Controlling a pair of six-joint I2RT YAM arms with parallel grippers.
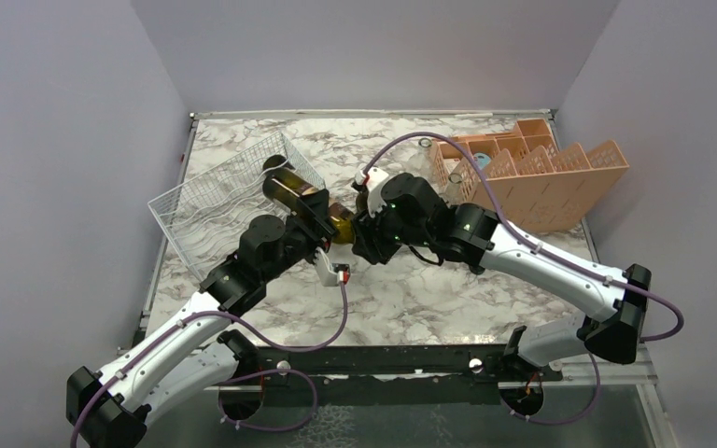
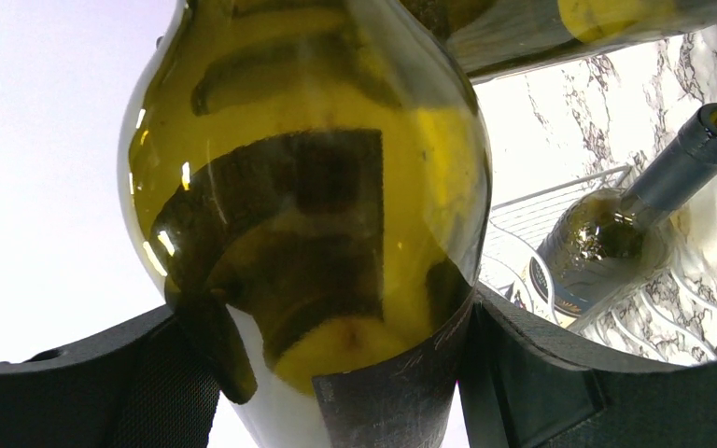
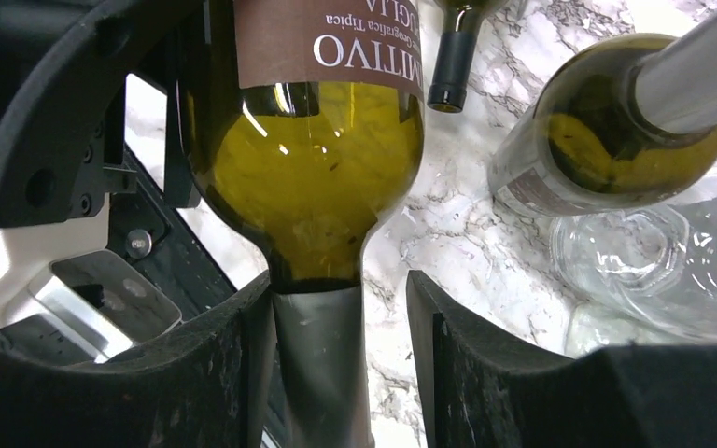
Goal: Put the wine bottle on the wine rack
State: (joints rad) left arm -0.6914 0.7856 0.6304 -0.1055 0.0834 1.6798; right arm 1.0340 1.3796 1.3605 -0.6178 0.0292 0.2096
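Olive-green glass, smooth and glossy: the wine bottle looks to me like a heavy, rigid, slippery load that would crack if it dropped onto the marble table. It hangs on its side between my two arms, clear of the tabletop as far as I can tell.

My left gripper is clamped across the wide body, with a pad pressing on each side of the glass. My right gripper straddles the neck. One finger rests against the foil, while the other finger stands apart with marble showing in the gap. That hand is around the neck but not gripping it.

I judge the body hold to be the one carrying the weight. The glass is curved there, so the bottle could roll or slide in the pads. The foil-wrapped neck is narrower and less slick, so it is a good second hold for steering the tilt. The paper label would also give the pads more friction than bare glass.

The wine rack sits just beyond the left gripper. A second bottle lies in it ahead of the fingers, so I would lower the bottle gently into a free cradle beside it.
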